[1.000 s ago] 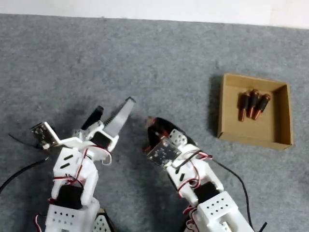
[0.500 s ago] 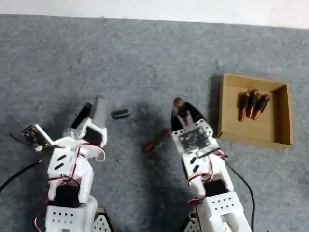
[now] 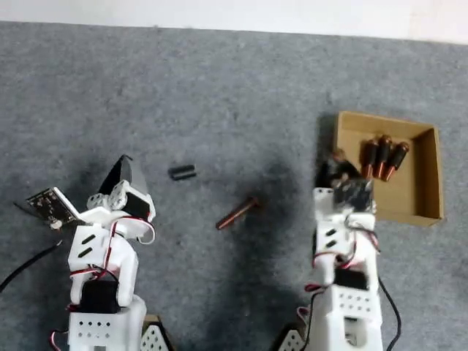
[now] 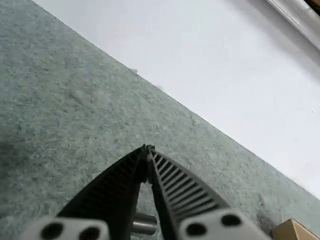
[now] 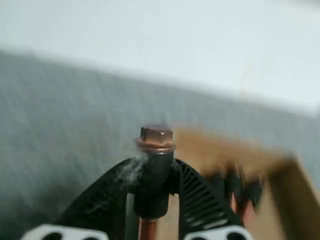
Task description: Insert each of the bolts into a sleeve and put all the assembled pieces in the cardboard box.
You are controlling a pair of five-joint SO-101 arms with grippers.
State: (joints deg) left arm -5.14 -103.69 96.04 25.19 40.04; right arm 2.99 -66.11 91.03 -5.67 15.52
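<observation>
Your right pincer (image 3: 337, 172) is clamped on an assembled piece (image 5: 153, 172), a black sleeve with a copper bolt through it. The bolt head (image 5: 156, 138) sticks out past the fingertips, and a short length of copper shank shows below the sleeve, between the jaws. From above, that pincer sits at the left wall of the cardboard box (image 3: 425, 174). The right wrist view is smeared there, so you cannot tell whether the piece is over the rim or just outside it.

Inside the box, three finished pieces (image 3: 382, 159) lie side by side near the far wall. They touch one another, with their copper ends pointing toward the arms.

On the grey mat (image 3: 241, 102) between your two arms, a loose bolt (image 3: 238, 213) lies on its side at a slant, its head toward the box. A loose sleeve (image 3: 182, 172) lies on its side farther left and a little farther from the arms. It is apart from the bolt and just beside your left arm.

Your left pincer (image 3: 125, 162) is closed tip to tip. In the left wrist view its ribbed fingers (image 4: 172, 180) meet at a point above the mat. It points away from the arm's base, near the sleeve but not touching it. Beyond the mat's far edge runs a white surface (image 3: 292, 13).
</observation>
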